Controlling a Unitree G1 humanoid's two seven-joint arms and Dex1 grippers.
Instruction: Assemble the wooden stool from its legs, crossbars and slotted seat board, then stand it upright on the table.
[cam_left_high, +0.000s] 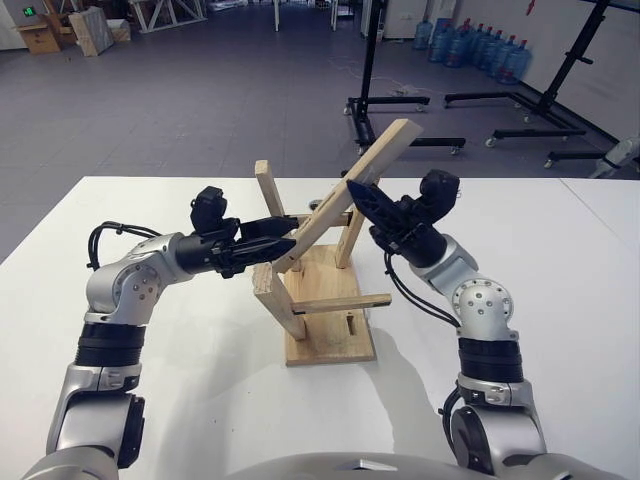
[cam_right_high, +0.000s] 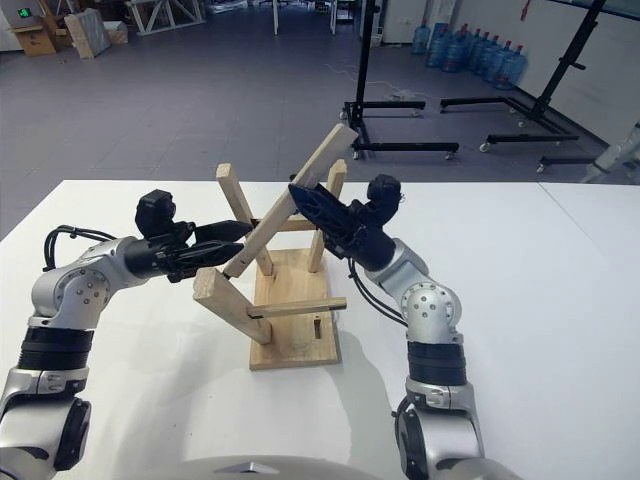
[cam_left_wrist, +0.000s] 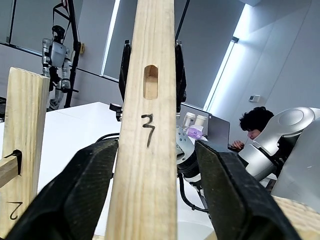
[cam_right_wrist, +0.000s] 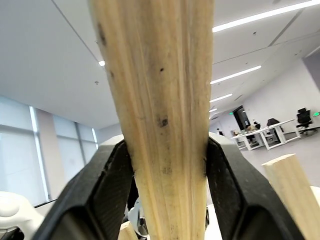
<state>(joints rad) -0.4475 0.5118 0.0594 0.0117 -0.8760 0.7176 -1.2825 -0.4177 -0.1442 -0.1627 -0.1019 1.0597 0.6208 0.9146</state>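
The slotted seat board (cam_left_high: 335, 345) lies flat on the white table (cam_left_high: 560, 290). From it rise a back-left leg (cam_left_high: 268, 188), a back-right leg (cam_left_high: 350, 238) and a tilted front-left leg (cam_left_high: 277, 295) with a crossbar (cam_left_high: 345, 301) sticking out of it. A fourth leg (cam_left_high: 385, 150), marked with a handwritten 3 (cam_left_wrist: 146, 129), slants over them. My right gripper (cam_left_high: 362, 195) is shut on its middle, and both fingers (cam_right_wrist: 107, 190) press the wood. My left gripper (cam_left_high: 288, 240) straddles its lower end, open, with a gap beside one finger (cam_left_wrist: 225, 185).
The table's far edge runs just behind the stool parts. Beyond it on the floor are black wheeled metal stands (cam_left_high: 400, 105) and a group of blue water bottles (cam_left_high: 480, 45). Bare table surface lies to the left and right of the seat board.
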